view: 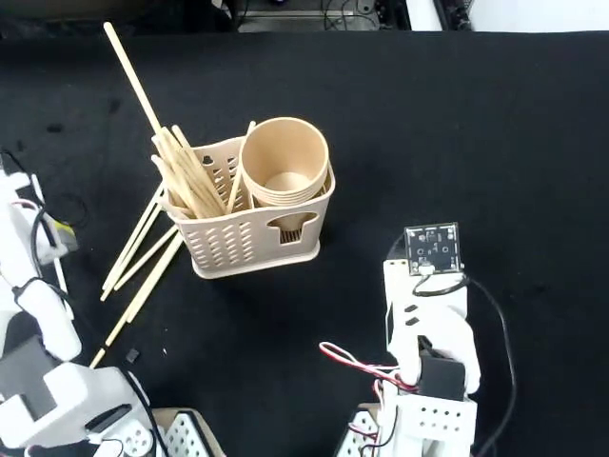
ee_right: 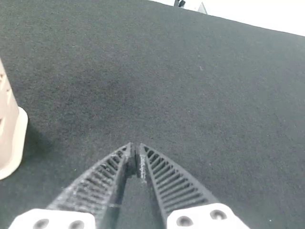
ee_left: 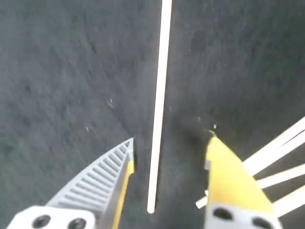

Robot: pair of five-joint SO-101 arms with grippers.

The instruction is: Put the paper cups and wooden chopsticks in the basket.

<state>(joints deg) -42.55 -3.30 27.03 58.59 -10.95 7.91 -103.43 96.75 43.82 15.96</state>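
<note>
The slotted basket (view: 249, 238) stands mid-table with stacked paper cups (view: 284, 164) in one side and a bundle of wooden chopsticks (view: 181, 171) in the other, one of them sticking far out. Several loose chopsticks (view: 143, 255) lie on the black cloth left of the basket. My left gripper (ee_left: 170, 145) is open and low over the cloth, one chopstick (ee_left: 160, 95) lying between its fingers, untouched. More chopsticks (ee_left: 281, 152) lie beside the yellow finger (ee_left: 228, 167). My right gripper (ee_right: 136, 153) is shut and holds nothing, beside the basket's foot (ee_right: 10, 143).
The left arm (view: 38, 314) sits at the table's left edge with its cables. The right arm (view: 428, 324) is folded near the front edge, right of the basket. Black cloth (view: 495, 143) covers the table.
</note>
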